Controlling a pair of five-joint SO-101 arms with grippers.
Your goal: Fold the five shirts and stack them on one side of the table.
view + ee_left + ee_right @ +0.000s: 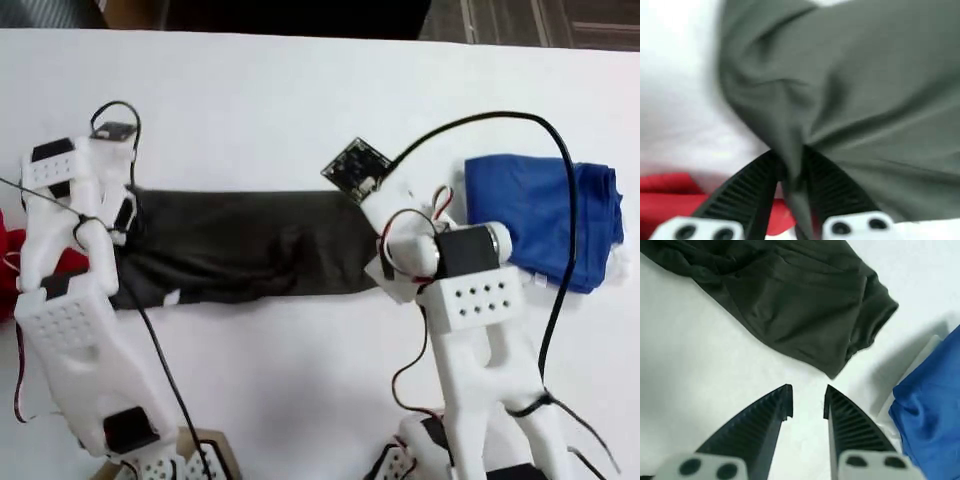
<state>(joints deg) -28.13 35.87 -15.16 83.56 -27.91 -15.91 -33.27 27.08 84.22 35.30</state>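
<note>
- Dark shirt (240, 245) is stretched out in a long band across the middle of the bench (300, 90), a bit wrinkled through its centre.
- My left hand (790, 170) is at one end of the dark shirt, pinched tight on a fold of the fabric. The cloth runs right down between the two fingers.
- My right hand (807, 402) is at the opposite end of the dark shirt, just off its cuffed edge. Its fingers are only a narrow gap apart with nothing in them, just bare bench under the tips.
- Blue shirt (545, 215) sits folded in a flat packet beyond the dark shirt's end on my right arm's side. It's near that end but not touching it.
- Red shirt (10, 260) pokes in just past the dark shirt's other end, beside my left arm. I can't tell whether the two fabrics touch.
</note>
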